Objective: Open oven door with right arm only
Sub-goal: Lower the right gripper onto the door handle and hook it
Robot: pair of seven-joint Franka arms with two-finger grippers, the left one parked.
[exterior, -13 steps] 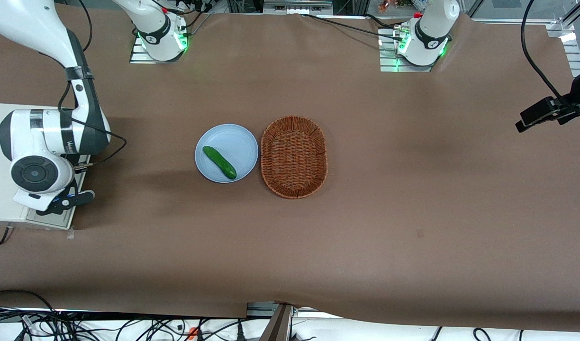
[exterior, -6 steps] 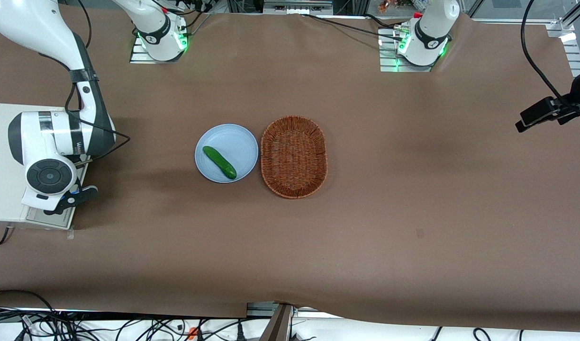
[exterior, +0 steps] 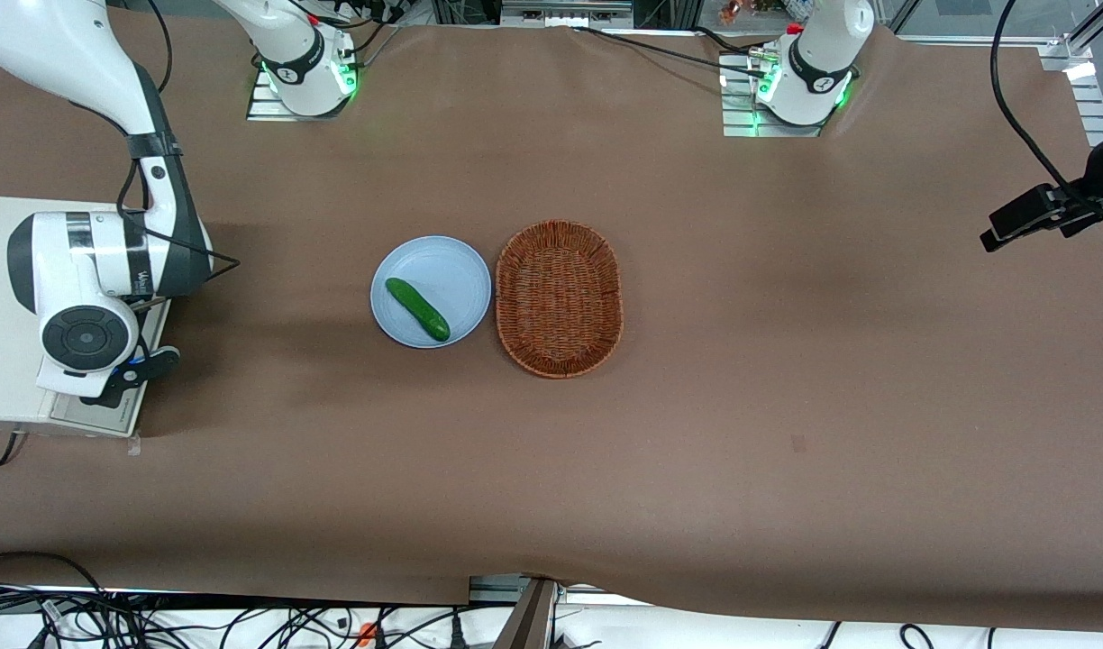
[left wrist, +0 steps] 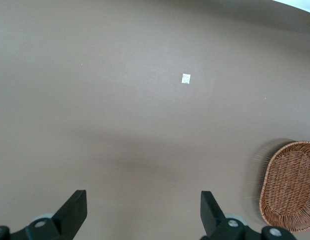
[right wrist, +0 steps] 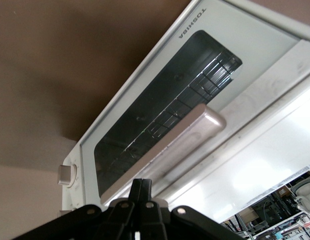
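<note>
Front view, progress: oven (exterior: 6,315) at the working arm's end of the tabletop (exterior: 786,361); right arm (exterior: 92,270) bent over it, hand (exterior: 141,370) low in front of the oven; opening not visibly begun.
Front view, hidden: oven door and handle masked by the arm; hand's fingers unclear.
Right wrist view, progress: oven door (right wrist: 164,115) looks shut against the frame; silver handle (right wrist: 169,145) just ahead of the hand (right wrist: 141,192), fingers pressed together, holding nothing; pulling remains.
Right wrist view, hidden: knob panel cut off; contact with handle uncertain.
Left wrist view: only basket (left wrist: 289,185) and bare tabletop.
</note>
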